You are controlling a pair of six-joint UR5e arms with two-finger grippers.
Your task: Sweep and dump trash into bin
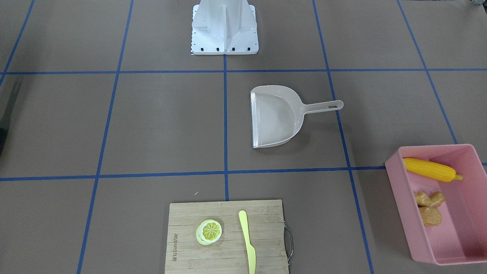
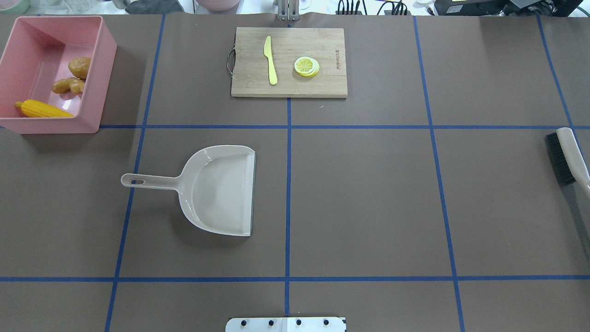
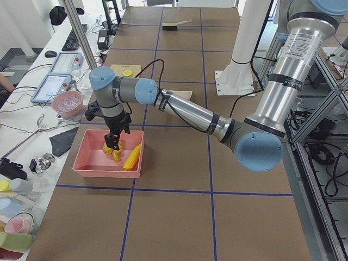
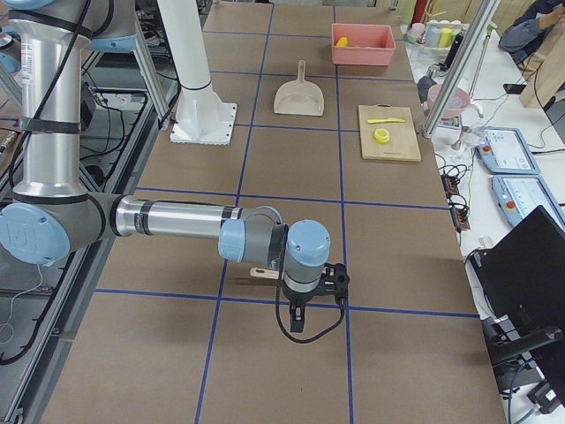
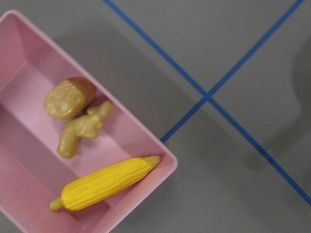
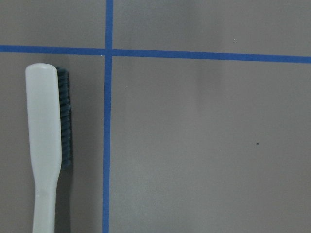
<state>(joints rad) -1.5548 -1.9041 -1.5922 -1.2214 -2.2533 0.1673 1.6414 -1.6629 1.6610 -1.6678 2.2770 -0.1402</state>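
The pink bin (image 2: 55, 125) stands at the table's far left and holds the yellow corn cob (image 2: 44, 109), the tan ginger root (image 2: 68, 85) and the brown-orange potato (image 2: 79, 67). All three also show in the left wrist view: corn (image 5: 104, 184), ginger (image 5: 82, 128), potato (image 5: 68, 98). My left gripper (image 3: 115, 142) hangs over the bin (image 3: 103, 173); it is open. My right gripper (image 4: 300, 322) hangs over the table's right end; it is open.
An empty beige dustpan (image 2: 216, 189) lies left of centre, its handle toward the bin. A brush (image 2: 569, 154) lies at the right edge, also in the right wrist view (image 6: 46, 141). A wooden cutting board (image 2: 322, 83) carries a lemon slice (image 2: 306, 66) and a yellow knife (image 2: 270, 60).
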